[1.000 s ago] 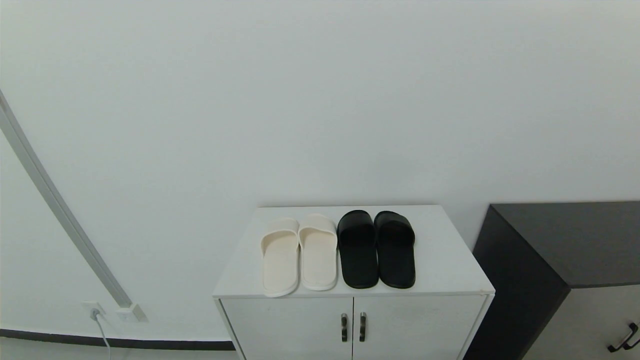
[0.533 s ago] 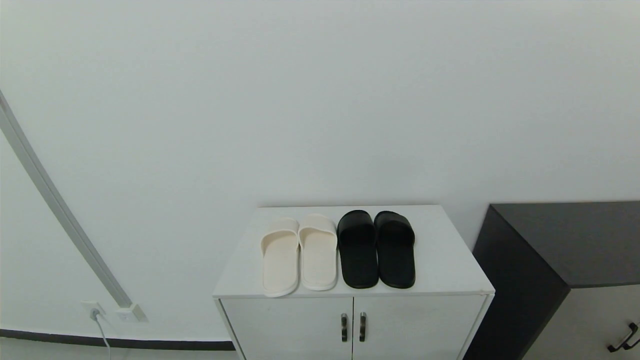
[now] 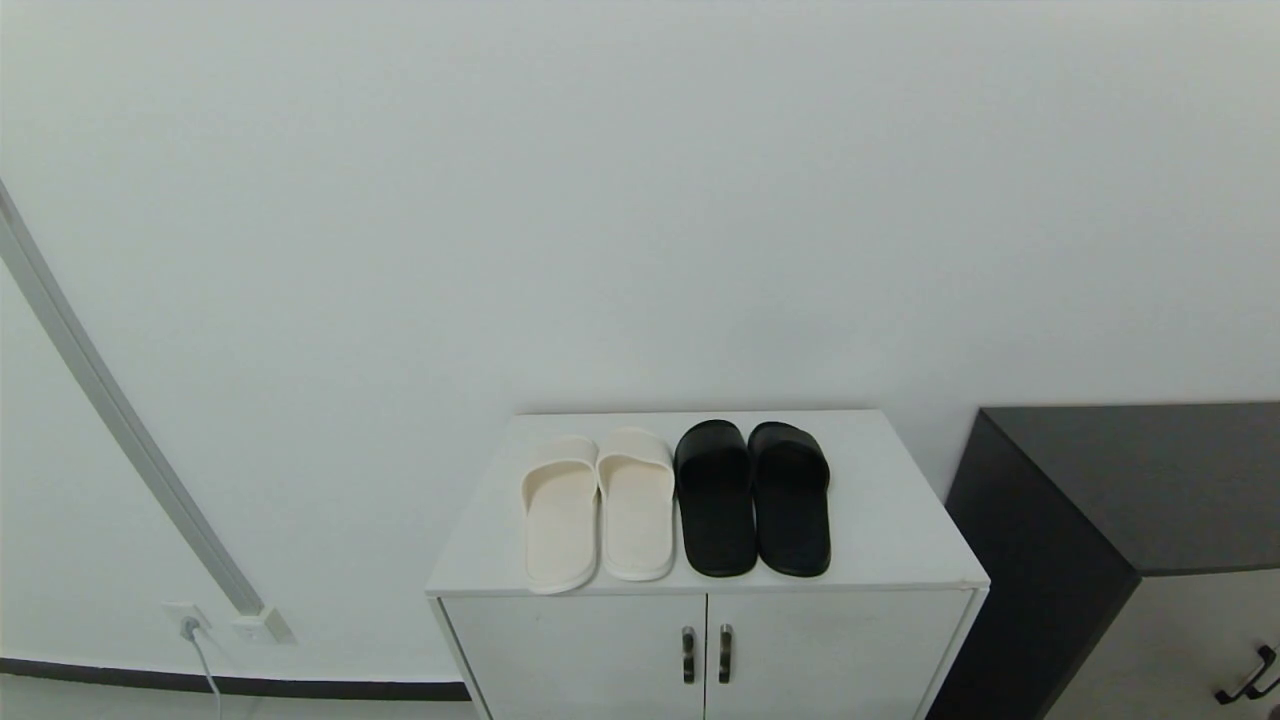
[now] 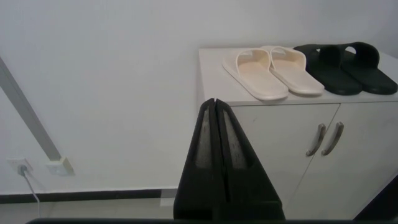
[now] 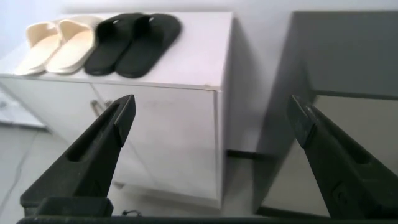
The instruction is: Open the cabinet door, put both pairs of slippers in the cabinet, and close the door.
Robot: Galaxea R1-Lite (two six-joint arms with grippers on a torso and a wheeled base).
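The left gripper (image 4: 215, 107) is holding its fingers pressed together; the right gripper (image 5: 211, 109) is keeping its fingers wide apart. Beyond them, lower centre in the head view, the cabinet (image 3: 900, 530) is standing with its doors (image 3: 580, 655) shut, carrying the cream slippers (image 3: 598, 512) just left of the black slippers (image 3: 752, 500).

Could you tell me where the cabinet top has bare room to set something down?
Bare strips: between the black slippers and the right edge of the cabinet top, and left of the cream slippers. The middle is crowded, pairs side by side.
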